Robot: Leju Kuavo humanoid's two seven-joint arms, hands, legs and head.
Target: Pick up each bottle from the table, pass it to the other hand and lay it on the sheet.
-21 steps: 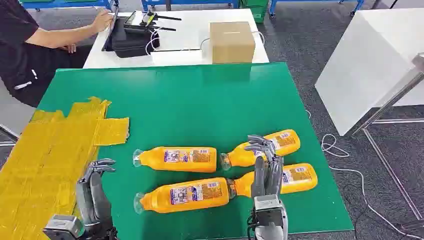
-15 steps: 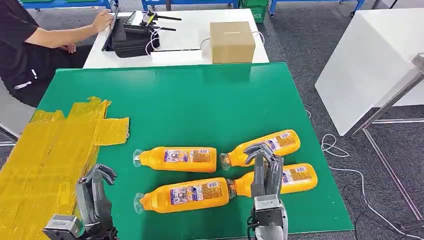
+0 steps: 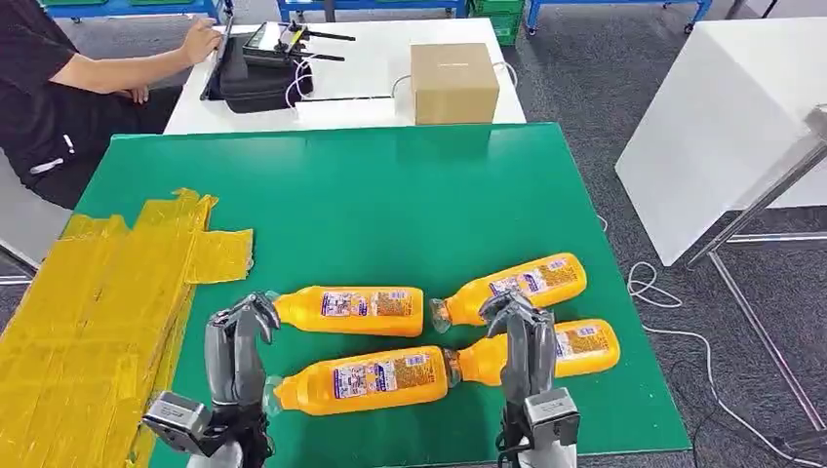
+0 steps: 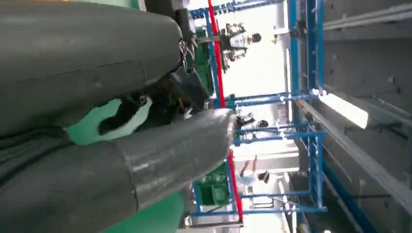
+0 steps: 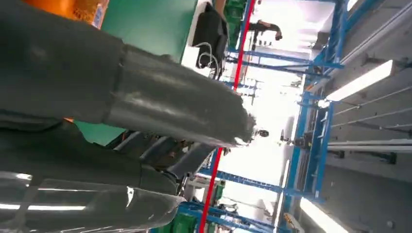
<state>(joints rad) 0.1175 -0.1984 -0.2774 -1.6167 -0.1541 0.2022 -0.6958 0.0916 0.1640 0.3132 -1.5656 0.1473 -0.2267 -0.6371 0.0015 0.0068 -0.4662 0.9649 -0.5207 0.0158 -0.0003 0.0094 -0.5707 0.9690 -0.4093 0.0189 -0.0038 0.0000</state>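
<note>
Several orange bottles lie on the green table [image 3: 390, 195]: one at centre [image 3: 346, 310], one at right behind it [image 3: 531, 280], a near one [image 3: 361, 380] and a near right one [image 3: 580, 346]. The yellow sheet [image 3: 88, 292] covers the table's left side. My left hand [image 3: 237, 341] stands upright by the cap ends of the two left bottles, fingertips bent, holding nothing. My right hand [image 3: 517, 336] rises upright in front of the middle of the near right bottle, fingers apart and empty. An orange bottle [image 5: 63, 7] shows beside my right hand [image 5: 121, 121] in the right wrist view.
A person [image 3: 59, 78] sits at the far left with a hand on a black case [image 3: 254, 73] on a white table [image 3: 371, 73], beside a cardboard box [image 3: 453, 83]. A white table [image 3: 722, 117] stands at right, with cables [image 3: 649, 283] on the floor.
My left hand has moved right, from over the sheet's edge to the bottles' cap ends. My right hand has hardly moved.
</note>
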